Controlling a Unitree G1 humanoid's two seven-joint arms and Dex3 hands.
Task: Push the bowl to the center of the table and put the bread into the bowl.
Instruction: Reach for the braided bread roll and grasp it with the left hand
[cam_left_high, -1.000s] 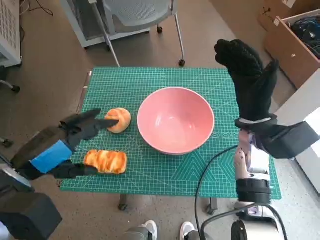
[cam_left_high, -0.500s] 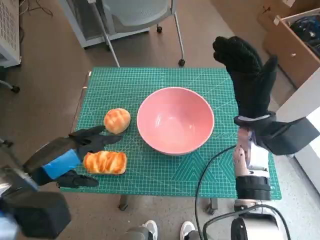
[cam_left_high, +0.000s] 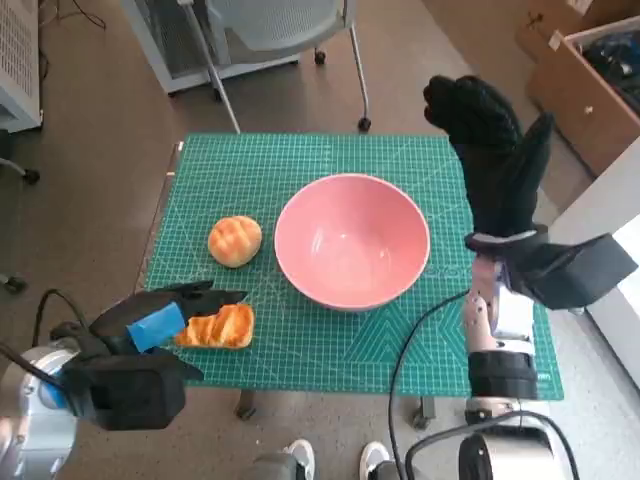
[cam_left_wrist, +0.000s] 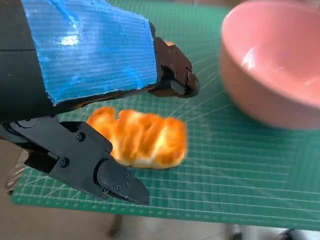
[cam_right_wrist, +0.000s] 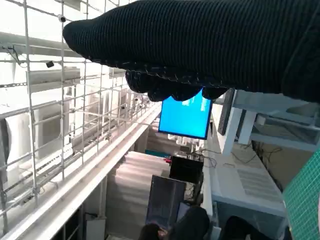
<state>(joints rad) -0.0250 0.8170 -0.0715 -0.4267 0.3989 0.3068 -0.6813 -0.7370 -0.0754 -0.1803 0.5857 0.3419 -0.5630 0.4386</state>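
The left hand (cam_left_high: 165, 318) is hovering over the long glazed bread (cam_left_high: 217, 326), with its black fingers (cam_left_wrist: 172, 82) spread apart on both sides of the loaf and holding nothing; in the left wrist view the bread (cam_left_wrist: 140, 138) is lying between the upper fingers and the lower one, and I cannot tell if any of them is touching it. The pink bowl (cam_left_high: 352, 240) is sitting beyond the fingertips of this hand, near the middle of the green cutting mat (cam_left_high: 300, 165), so I am judging that the pushing step is done and the step in hand is grasping the bread. The next move is calling for the fingers to close around the loaf, then lifting it over the near rim of the bowl. A round bun (cam_left_high: 235, 241) is lying just ahead of the hand, beside the bowl, apart from both. The loaf is close to the near edge of the mat, so there is little room behind it, but the way toward the bowl is open. The right hand (cam_left_high: 490, 150) is raised well up, off to the right of the bowl, fingers together and stretched, gripping nothing.
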